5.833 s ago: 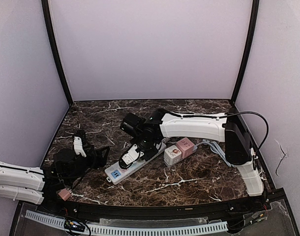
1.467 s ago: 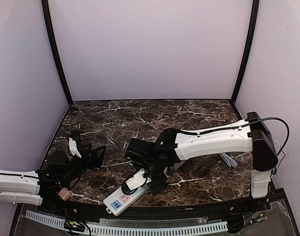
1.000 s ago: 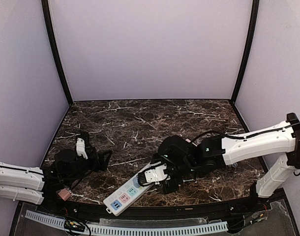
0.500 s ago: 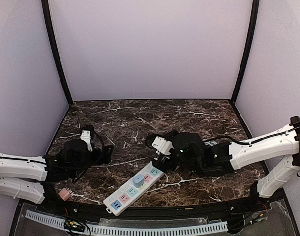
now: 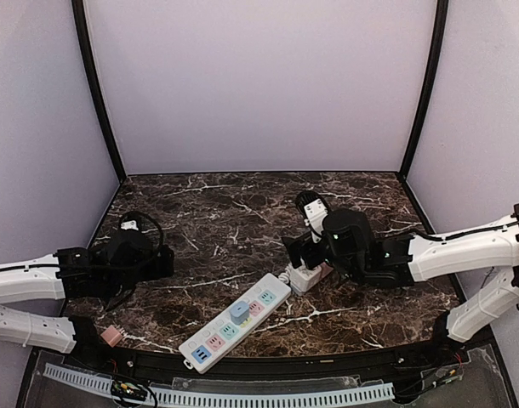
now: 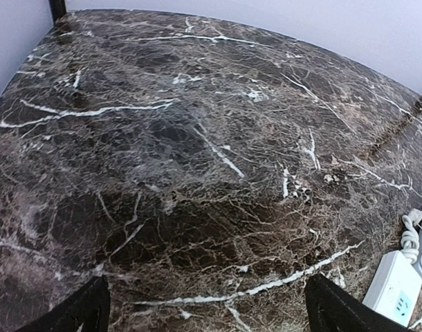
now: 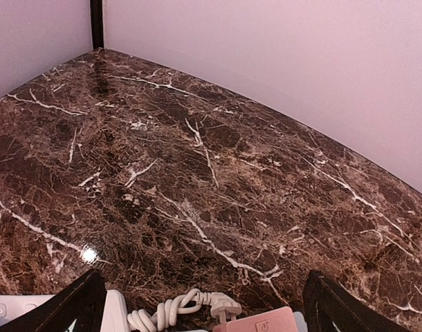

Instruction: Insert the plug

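Sitting mid-length in the white power strip (image 5: 210,342), the blue plug (image 5: 239,312) is seen seated; left gripper (image 6: 209,312) and right gripper (image 7: 207,306) are both held clear of it, fingers spread wide, nothing pinched.

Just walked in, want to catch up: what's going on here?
The power strip lies near the front of the table with a small blue plug apparently seated in it. The left gripper and right gripper are both open and empty, the right one close to a pink and white adapter cube.
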Available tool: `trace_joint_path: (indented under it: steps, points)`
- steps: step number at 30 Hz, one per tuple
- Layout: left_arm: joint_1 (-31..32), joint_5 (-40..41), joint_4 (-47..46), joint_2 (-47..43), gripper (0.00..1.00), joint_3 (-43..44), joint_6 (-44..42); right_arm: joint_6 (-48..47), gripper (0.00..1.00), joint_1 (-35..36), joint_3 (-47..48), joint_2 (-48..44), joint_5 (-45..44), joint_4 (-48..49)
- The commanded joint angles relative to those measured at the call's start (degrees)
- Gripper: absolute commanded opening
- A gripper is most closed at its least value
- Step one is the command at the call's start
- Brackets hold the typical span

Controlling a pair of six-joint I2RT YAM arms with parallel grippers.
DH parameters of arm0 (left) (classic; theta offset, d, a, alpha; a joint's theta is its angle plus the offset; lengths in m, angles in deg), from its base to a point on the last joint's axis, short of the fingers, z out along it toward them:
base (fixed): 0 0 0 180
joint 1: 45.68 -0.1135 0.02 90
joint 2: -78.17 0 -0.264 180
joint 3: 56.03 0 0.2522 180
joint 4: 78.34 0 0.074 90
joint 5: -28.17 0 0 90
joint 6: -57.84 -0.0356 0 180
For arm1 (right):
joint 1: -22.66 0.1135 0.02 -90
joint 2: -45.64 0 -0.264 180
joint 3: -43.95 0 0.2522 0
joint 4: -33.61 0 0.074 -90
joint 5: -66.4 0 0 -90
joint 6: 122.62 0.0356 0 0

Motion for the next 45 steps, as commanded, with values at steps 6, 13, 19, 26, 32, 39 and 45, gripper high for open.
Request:
trace_joint_path:
  steps: [6,13,19,26,32,39,45]
  points:
    - [-0.2,-4.3,41.3,6.2,0.99,13.7,24.7,6.8,0.99,-2.0,-3.4,-3.4,3.5,1.1]
    - [-2.5,-15.5,58.0,16.0,0.99,19.3,35.7,8.0,0.99,-3.3,-4.5,-3.1,5.1,0.6]
    - [-5.0,-21.5,60.6,18.9,0.99,16.6,32.4,8.0,0.99,-4.0,-5.5,-2.9,4.2,0.4]
    - [-6.1,-31.8,56.8,12.2,0.99,6.9,34.4,7.3,0.99,-4.6,-4.9,-1.6,4.7,0.5]
    - [-6.1,-35.5,51.7,2.1,0.99,0.0,38.9,6.8,0.99,-4.9,-3.5,0.7,5.4,0.5]
    - [-6.3,-31.9,58.0,3.2,0.99,5.4,44.1,6.6,0.99,-5.3,-3.0,2.5,5.9,0.5]
    - [-6.3,-30.0,64.8,16.2,0.99,13.1,43.5,6.5,0.99,-6.0,-3.8,2.2,6.6,0.8]
